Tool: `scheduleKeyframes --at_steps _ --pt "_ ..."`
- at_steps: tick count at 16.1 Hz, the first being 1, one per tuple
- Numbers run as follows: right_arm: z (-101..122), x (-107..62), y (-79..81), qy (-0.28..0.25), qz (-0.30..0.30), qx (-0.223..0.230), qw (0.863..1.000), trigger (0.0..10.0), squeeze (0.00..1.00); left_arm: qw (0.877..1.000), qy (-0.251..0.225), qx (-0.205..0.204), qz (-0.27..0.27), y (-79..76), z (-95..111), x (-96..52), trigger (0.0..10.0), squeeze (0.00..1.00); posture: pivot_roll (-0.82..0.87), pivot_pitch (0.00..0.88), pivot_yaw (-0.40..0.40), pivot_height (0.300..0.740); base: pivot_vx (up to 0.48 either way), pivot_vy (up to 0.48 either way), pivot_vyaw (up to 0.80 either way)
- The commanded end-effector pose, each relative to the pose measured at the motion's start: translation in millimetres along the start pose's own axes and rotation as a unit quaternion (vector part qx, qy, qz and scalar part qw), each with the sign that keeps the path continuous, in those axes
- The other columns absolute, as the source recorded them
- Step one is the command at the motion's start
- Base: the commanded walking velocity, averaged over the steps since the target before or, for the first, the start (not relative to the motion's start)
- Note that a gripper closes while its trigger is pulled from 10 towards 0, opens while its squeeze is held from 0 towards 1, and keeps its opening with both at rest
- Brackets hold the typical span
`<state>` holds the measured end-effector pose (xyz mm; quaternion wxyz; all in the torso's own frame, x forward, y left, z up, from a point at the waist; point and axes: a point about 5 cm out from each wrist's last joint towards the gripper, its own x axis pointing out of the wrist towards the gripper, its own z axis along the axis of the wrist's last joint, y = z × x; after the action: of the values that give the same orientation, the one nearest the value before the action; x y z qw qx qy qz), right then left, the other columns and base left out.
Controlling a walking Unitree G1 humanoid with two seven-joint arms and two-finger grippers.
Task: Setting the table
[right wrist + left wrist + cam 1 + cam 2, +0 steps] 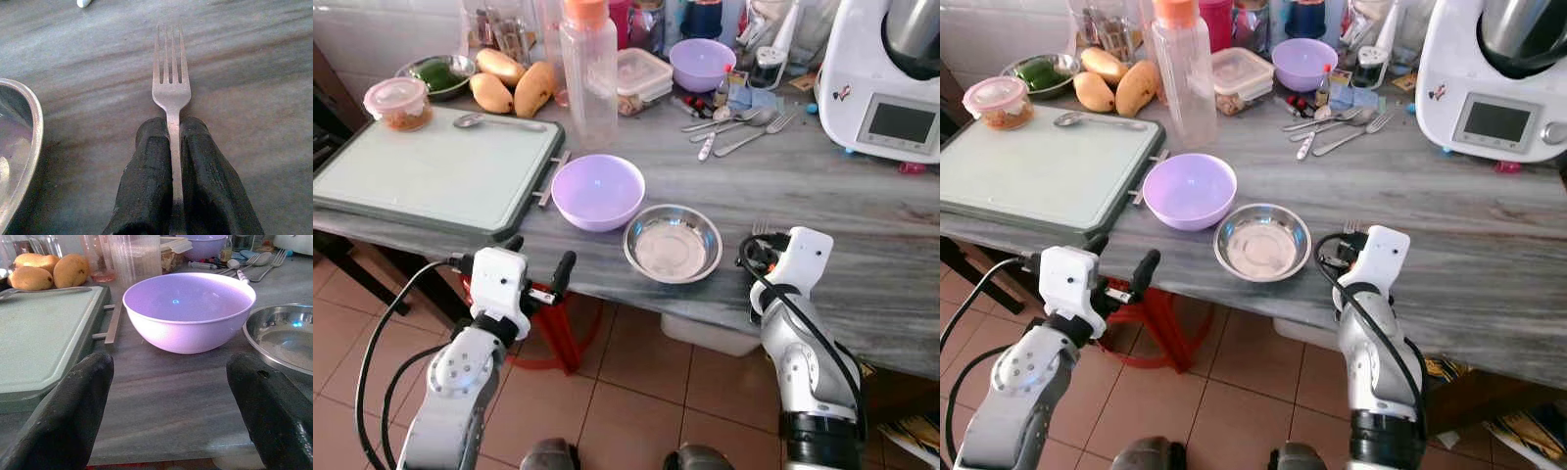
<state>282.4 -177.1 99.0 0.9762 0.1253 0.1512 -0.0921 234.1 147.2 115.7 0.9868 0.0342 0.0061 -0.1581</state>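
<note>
A purple bowl (598,191) and a shallow steel bowl (673,242) sit side by side near the front edge of the grey counter (842,196). My right gripper (171,125) is shut on the handle of a fork (170,83). The fork lies flat just above or on the counter, to the right of the steel bowl, tines pointing away from me; its tines (760,227) show past the right wrist. My left gripper (538,259) is open at the counter's front edge, in front of the purple bowl (188,308), with nothing between its fingers (73,416).
A green cutting board (431,171) with a spoon (494,121) lies at the left. Behind stand a clear bottle (588,73), mangoes (514,83), another purple bowl (702,61), loose cutlery (734,127) and a white kitchen appliance (886,78). A red stool (553,328) stands under the counter.
</note>
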Motion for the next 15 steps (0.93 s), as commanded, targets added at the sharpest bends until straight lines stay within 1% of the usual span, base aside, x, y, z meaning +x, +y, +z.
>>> scheduleKeyframes --at_steps 1,5,11,12,15 --pt "-0.6 1.8 1.2 0.009 0.003 -0.003 1.000 10.0 0.00 1.000 -0.001 0.000 -0.006 -1.8 1.7 -1.7 10.0 0.00 0.04 0.084 0.023 0.740 0.000 0.000 0.00" --pt "-3.3 3.2 4.1 0.010 0.009 -0.004 1.000 10.0 0.00 1.000 0.000 -0.001 -0.008 -2.9 0.9 -1.5 10.0 0.00 0.04 0.080 0.021 0.740 0.000 0.000 0.00" --pt "-1.0 8.3 6.5 0.006 0.014 -0.006 1.000 10.0 0.00 1.000 0.001 -0.001 -0.007 -4.4 0.4 -1.3 10.0 0.00 0.05 0.078 0.015 0.740 0.000 0.000 0.00" --pt "-1.5 8.6 6.9 0.007 0.016 -0.006 1.000 10.0 1.00 1.000 0.001 -0.001 -0.007 -4.7 0.1 -1.3 10.0 0.00 0.05 0.078 0.014 0.740 0.000 0.000 0.00" --pt "-3.7 6.8 7.6 0.008 0.017 -0.005 1.000 10.0 1.00 1.000 0.002 -0.002 -0.008 -5.4 -0.4 -1.3 10.0 0.00 0.04 0.076 0.015 0.740 0.000 0.000 0.00"
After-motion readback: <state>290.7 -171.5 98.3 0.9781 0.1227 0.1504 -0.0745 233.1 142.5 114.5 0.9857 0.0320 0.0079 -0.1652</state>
